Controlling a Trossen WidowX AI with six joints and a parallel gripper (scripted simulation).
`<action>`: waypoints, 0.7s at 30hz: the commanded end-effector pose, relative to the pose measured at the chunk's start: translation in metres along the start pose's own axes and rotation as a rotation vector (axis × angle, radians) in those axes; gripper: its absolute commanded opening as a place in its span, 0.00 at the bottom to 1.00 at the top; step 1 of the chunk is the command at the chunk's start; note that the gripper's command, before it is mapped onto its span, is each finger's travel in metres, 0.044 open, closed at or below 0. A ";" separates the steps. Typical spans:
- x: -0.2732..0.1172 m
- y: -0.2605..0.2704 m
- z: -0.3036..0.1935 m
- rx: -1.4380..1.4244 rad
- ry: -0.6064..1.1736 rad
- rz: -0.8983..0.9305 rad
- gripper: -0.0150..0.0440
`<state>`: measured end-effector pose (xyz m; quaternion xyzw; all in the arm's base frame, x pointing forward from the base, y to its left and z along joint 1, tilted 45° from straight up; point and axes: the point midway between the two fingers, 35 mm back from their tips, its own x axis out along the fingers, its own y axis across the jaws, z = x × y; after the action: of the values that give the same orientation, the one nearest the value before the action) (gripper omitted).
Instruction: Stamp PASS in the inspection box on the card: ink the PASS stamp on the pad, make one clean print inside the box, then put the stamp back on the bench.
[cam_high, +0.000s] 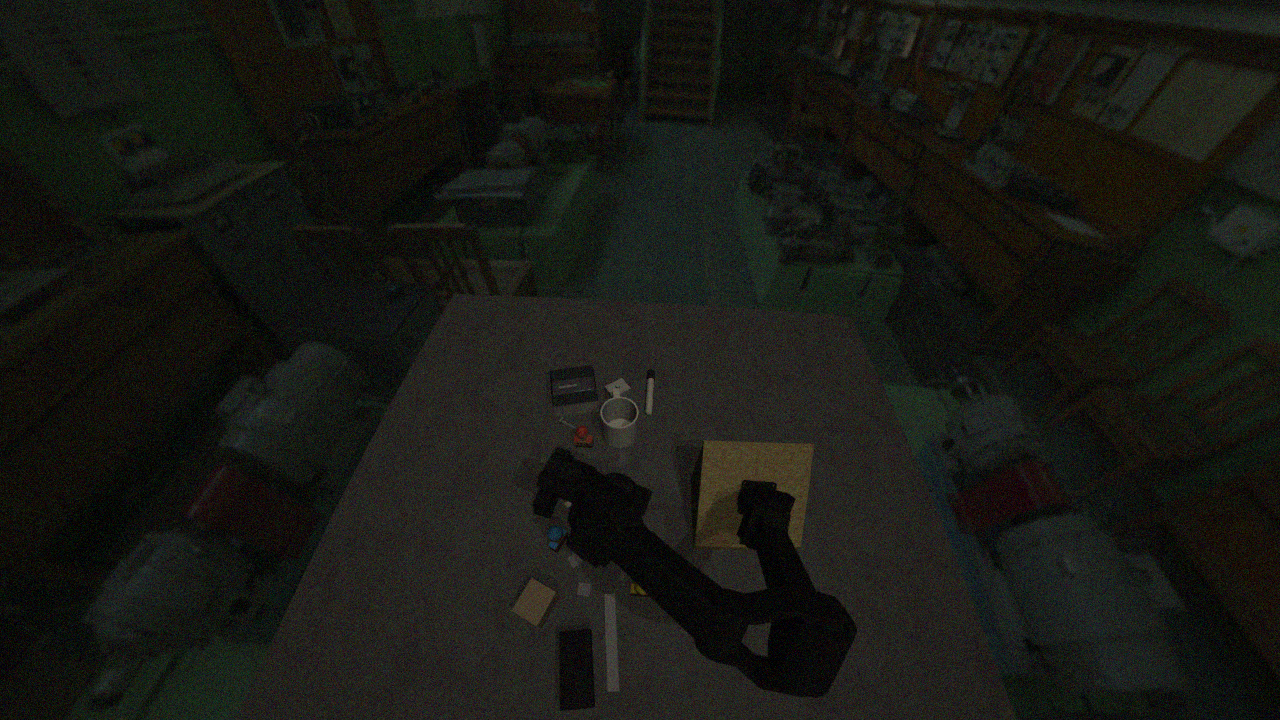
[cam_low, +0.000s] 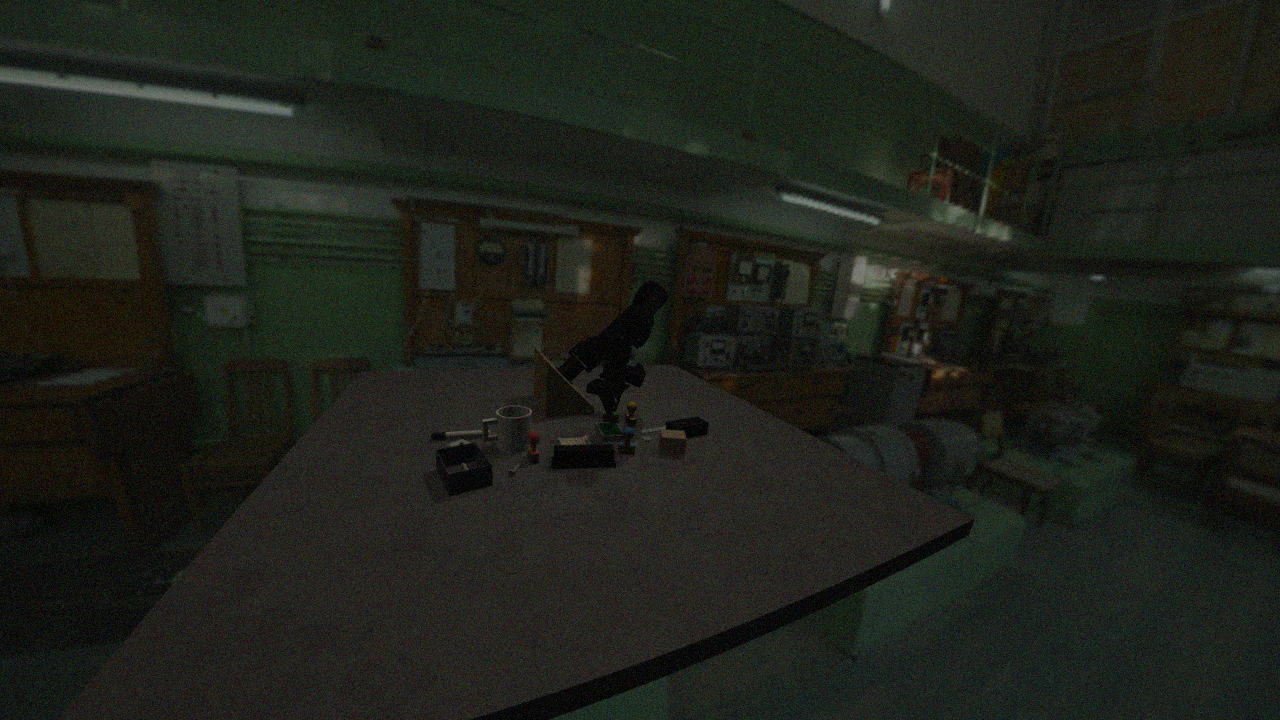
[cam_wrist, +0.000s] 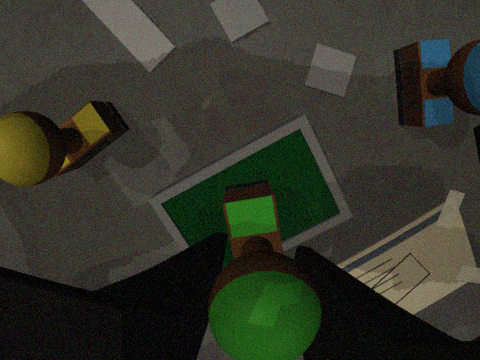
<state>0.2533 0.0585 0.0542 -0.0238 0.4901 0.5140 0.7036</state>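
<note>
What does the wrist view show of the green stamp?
The green stamp has a shiny, rounded bright-green top on a brown, wood-looking collar, a narrow neck and a brown block foot with a bright-green panel and a dark lower edge. The gripper is shut on it, one dark finger on each side. Its foot overlaps the green ink pad in view; whether it touches the pad cannot be told. Its printing face and any lettering are hidden.
</note>
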 end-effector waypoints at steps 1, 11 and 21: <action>-0.007 0.000 0.000 -0.007 0.004 -0.002 0.25; -0.023 0.000 0.000 -0.007 0.004 -0.002 0.25; -0.033 -0.010 -0.003 0.079 0.006 -0.003 0.25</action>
<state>0.2556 0.0350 0.0761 -0.0195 0.4933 0.5087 0.7053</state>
